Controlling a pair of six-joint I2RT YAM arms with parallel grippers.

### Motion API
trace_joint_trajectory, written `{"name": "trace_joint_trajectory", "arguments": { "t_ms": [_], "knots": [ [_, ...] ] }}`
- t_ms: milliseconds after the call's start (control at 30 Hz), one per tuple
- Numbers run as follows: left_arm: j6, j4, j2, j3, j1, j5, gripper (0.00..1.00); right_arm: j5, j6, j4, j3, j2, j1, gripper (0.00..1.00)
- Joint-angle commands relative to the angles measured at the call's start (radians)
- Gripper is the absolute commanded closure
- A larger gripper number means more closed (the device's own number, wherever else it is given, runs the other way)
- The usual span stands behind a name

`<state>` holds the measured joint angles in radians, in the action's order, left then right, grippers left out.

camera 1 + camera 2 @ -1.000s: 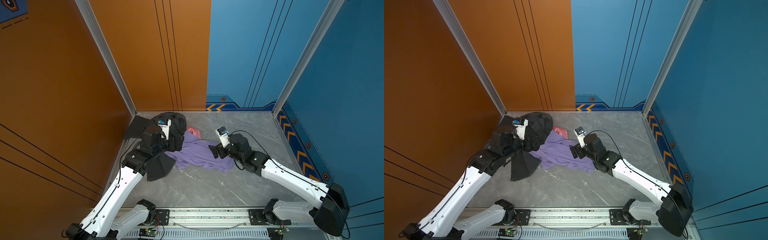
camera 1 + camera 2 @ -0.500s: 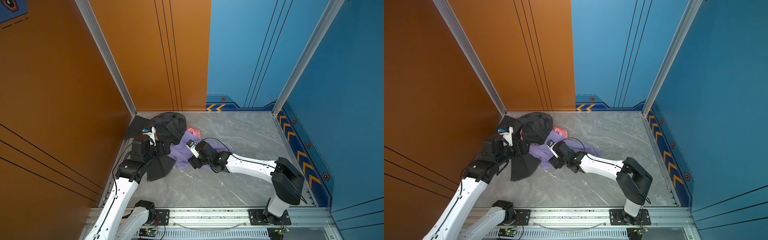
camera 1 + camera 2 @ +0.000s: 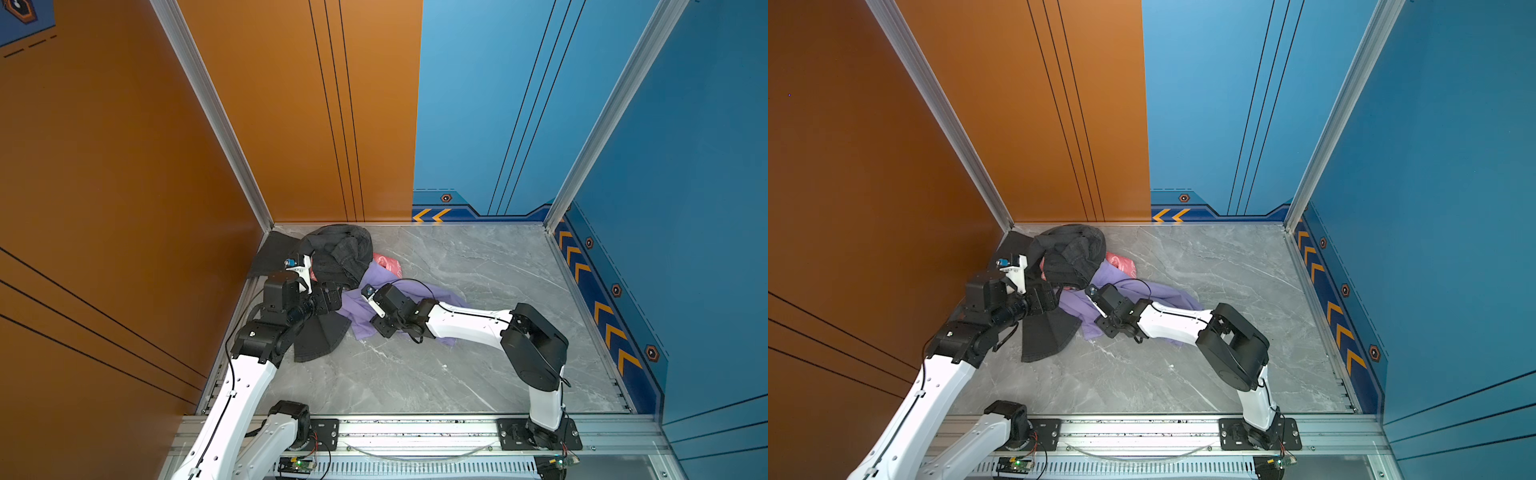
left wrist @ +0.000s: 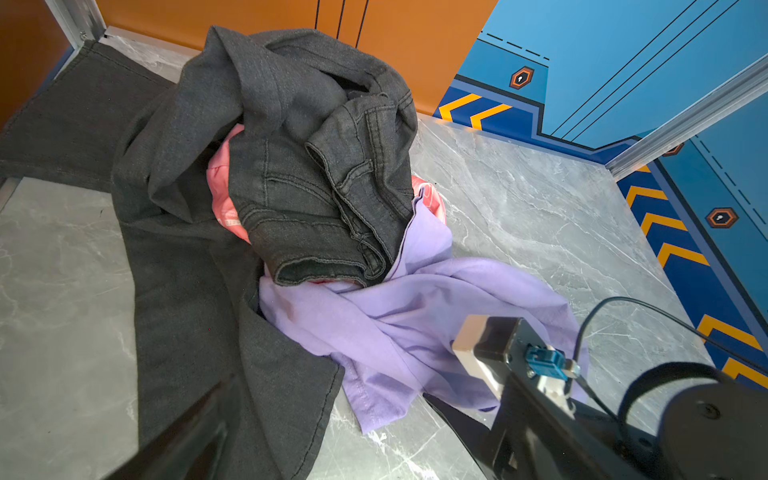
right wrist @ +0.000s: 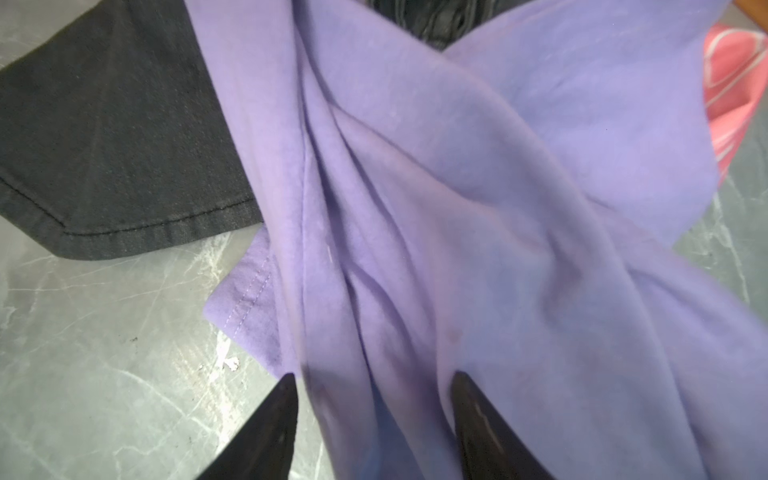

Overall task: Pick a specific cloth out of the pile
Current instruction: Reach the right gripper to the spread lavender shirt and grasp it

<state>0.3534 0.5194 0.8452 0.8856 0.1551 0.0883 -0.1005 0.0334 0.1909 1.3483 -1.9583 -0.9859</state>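
The cloth [image 3: 360, 305] [image 3: 1079, 309] is plain lavender and lies spread on the grey floor, its far end tucked under the pile [image 3: 338, 249] of dark grey denim. My right gripper [image 3: 379, 329] [image 5: 374, 386] is pressed down on the cloth's near-left part. Its jaws stand apart, with a bunched fold of the cloth [image 5: 457, 187] between the fingertips. My left gripper [image 3: 332, 297] [image 4: 332, 436] hovers open just left of the cloth [image 4: 399, 316], above a flat denim leg, and holds nothing.
A pink cloth with white print [image 3: 387, 262] [image 4: 220, 199] peeks out from under the denim. The orange wall [image 3: 166, 208] and the corner post stand close behind the pile. Bare marble floor [image 3: 478, 266] stretches right and toward the front rail [image 3: 415, 428].
My right arm has swung left across the cloth to its near-left part and its jaws have narrowed around a fold. My left gripper has drawn back from the pile, staying open.
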Motion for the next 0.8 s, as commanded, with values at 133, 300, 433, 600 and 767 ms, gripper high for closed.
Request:
{"name": "trace_joint_trajectory", "arguments": {
  "t_ms": [133, 300, 433, 600, 767],
  "knots": [
    [0.022, -0.013, -0.02, -0.019, -0.009, 0.021, 0.02, 0.019, 0.028, 0.042, 0.054, -0.053, -0.009, 0.48],
    [0.023, -0.018, -0.017, -0.016, -0.011, 0.024, 0.02, 0.008, 0.034, 0.042, 0.073, -0.076, -0.009, 0.69],
    [0.023, -0.019, -0.022, -0.023, -0.013, 0.024, 0.02, -0.008, 0.038, 0.039, 0.086, -0.073, -0.01, 0.79],
    [0.045, -0.046, -0.021, -0.031, -0.02, 0.044, 0.02, -0.027, 0.035, 0.021, 0.088, -0.039, -0.007, 0.9],
    [0.048, -0.053, -0.019, -0.033, -0.025, 0.051, 0.02, -0.029, 0.04, -0.029, 0.07, 0.016, -0.006, 0.95]
  ]
}}
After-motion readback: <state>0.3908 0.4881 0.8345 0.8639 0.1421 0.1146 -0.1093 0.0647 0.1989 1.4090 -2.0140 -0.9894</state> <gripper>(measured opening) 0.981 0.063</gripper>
